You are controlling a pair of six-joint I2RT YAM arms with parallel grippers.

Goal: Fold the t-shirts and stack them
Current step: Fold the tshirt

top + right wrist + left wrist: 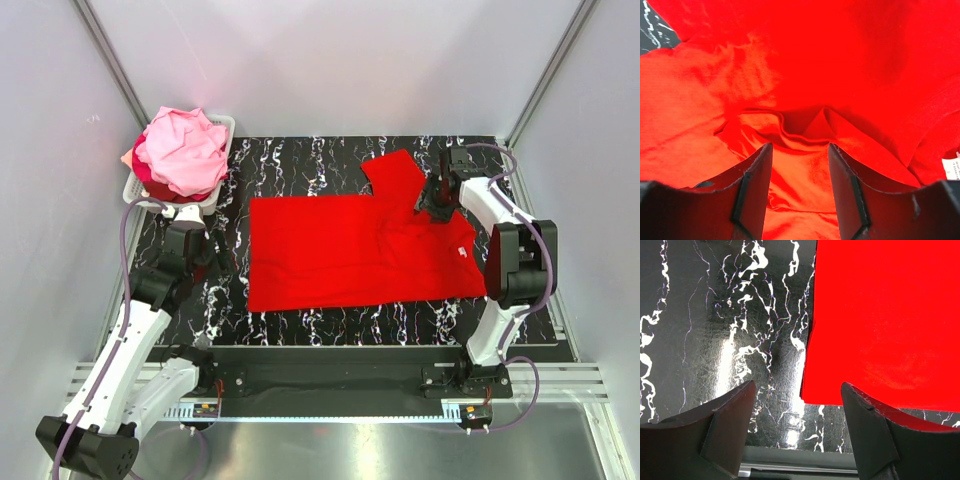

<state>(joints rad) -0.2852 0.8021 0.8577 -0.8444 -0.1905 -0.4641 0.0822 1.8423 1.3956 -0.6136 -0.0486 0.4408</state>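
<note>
On the black table the red t-shirt lies spread flat; pink t-shirts wait in the basket. Likely step: first fold. Right gripper, jaws apart, straddles a cloth ridge near the collar; it must close, then lift. Left gripper, jaws apart, hovers at the hem edge.

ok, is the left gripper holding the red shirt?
No, the left gripper is open over the table, beside the red shirt edge.
</note>
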